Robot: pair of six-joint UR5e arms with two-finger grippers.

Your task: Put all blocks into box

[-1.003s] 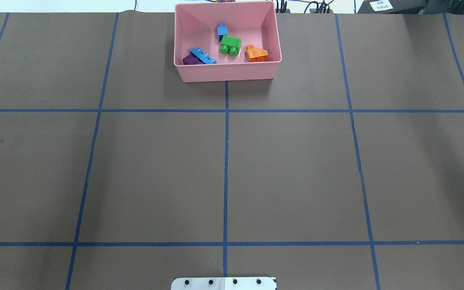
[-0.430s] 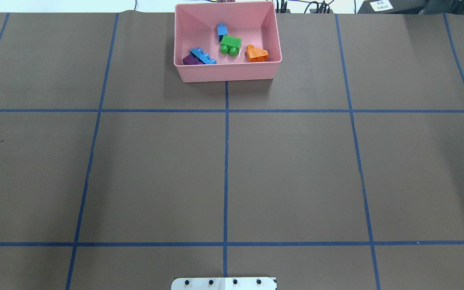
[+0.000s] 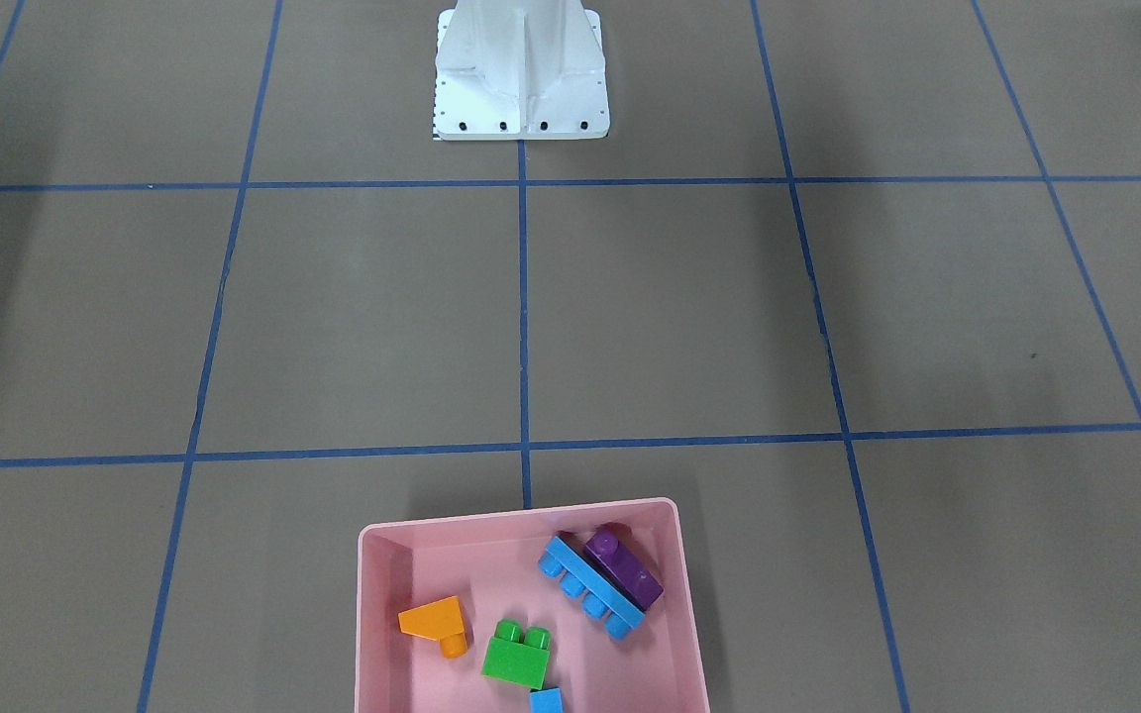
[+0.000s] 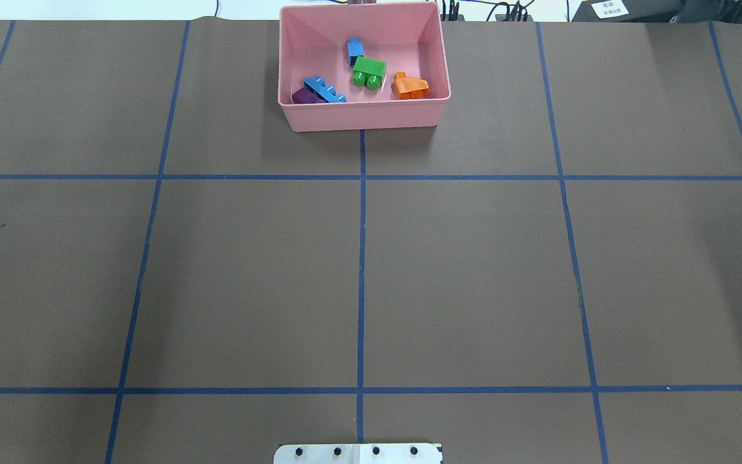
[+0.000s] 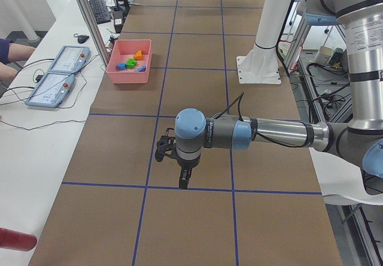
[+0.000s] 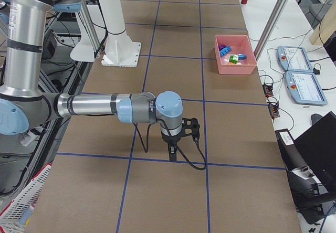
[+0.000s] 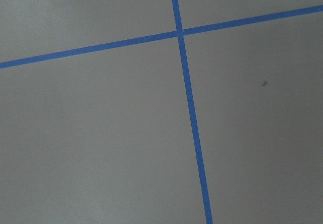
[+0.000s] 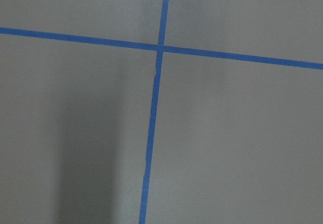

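The blocks [image 4: 369, 67] all lie inside the box [image 4: 364, 117]. Far from the box hang the left end effector [image 5: 184, 179] and right end effector [image 6: 172, 151]; fingers apart or together, I cannot tell.

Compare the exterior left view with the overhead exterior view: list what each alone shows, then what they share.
Only exterior left: the left arm with its left tool hanging over the table, two screens and a person's arm. Only overhead: the purple block, plainly seen against the long blue block; no arm appears. Both: the pink box holding the green block and orange block, and the blue tape lines.
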